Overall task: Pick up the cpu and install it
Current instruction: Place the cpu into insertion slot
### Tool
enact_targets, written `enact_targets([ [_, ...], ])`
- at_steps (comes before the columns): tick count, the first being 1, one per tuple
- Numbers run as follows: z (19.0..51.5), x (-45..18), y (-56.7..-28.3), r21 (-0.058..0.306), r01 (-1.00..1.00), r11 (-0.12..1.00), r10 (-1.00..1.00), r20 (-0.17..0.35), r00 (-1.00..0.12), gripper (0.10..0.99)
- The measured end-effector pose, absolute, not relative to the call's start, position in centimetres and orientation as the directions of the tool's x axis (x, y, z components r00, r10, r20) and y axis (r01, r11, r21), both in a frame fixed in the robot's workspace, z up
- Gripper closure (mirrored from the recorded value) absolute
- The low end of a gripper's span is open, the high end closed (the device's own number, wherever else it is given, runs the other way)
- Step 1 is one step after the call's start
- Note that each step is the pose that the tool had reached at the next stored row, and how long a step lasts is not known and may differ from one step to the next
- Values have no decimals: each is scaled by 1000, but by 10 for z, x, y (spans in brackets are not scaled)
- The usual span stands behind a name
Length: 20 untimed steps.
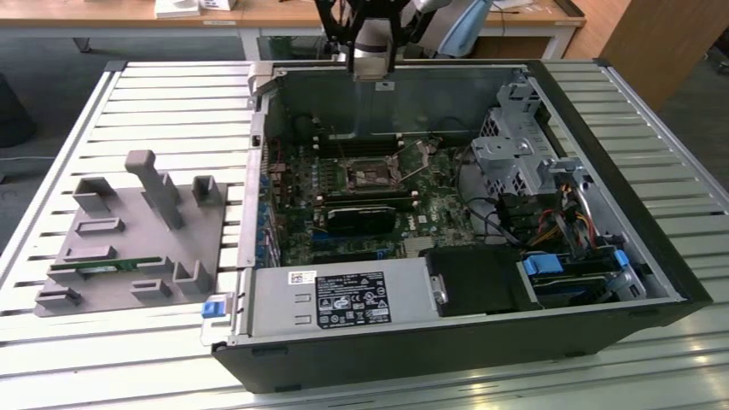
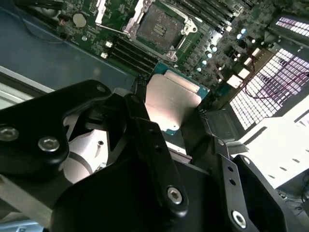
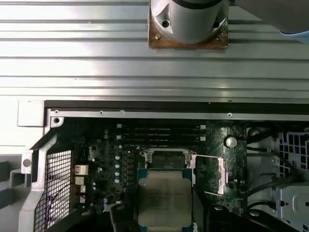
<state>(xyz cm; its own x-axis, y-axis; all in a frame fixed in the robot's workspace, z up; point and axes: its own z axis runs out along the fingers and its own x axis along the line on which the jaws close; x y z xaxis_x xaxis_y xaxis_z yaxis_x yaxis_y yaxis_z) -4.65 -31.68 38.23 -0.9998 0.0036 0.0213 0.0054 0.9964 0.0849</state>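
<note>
**One cpu clamped in the claw, over the open computer case**

In the exterior view, the left of the slatted metal bench (image 1: pixel 171 94) carries one flat grey fixture plate (image 1: pixel 137 256). Blocky posts stand up from it, and one long narrow green memory stick (image 1: pixel 97 267) lies near its front edge. To the right sits one black computer case (image 1: pixel 638 248), open side up, with a green motherboard (image 1: pixel 433 205) on its floor. Near the case front is one silver box-shaped power supply (image 1: pixel 336 299). One black block with a ribbed top (image 1: pixel 362 213) lies on the board, just in front of the single square socket (image 1: pixel 370 175). A perforated grey metal drive cage (image 1: pixel 513 154) stands on the case's right side.

In the second wrist view, the claw (image 2: pixel 171 102) is closed on the cpu (image 2: pixel 169 94). Its two black fingers (image 2: pixel 145 116) press on opposite edges of the chip. The cpu is one flat square with a dull silver metal face and a thin blue-green rim. It is held in the air above the motherboard and is not seated. Beyond it the socket (image 2: pixel 159 26) stands open with its dark pin field bare.

The first wrist view shows the cpu (image 3: pixel 165 193) hanging in front of the socket (image 3: pixel 166 157), with two long dark slots (image 3: pixel 159 128) beyond it
</note>
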Motion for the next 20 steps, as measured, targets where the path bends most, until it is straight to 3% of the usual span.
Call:
enact_targets([
  [20,380,-43,-317,74,289,954,288,21,-957,549],
])
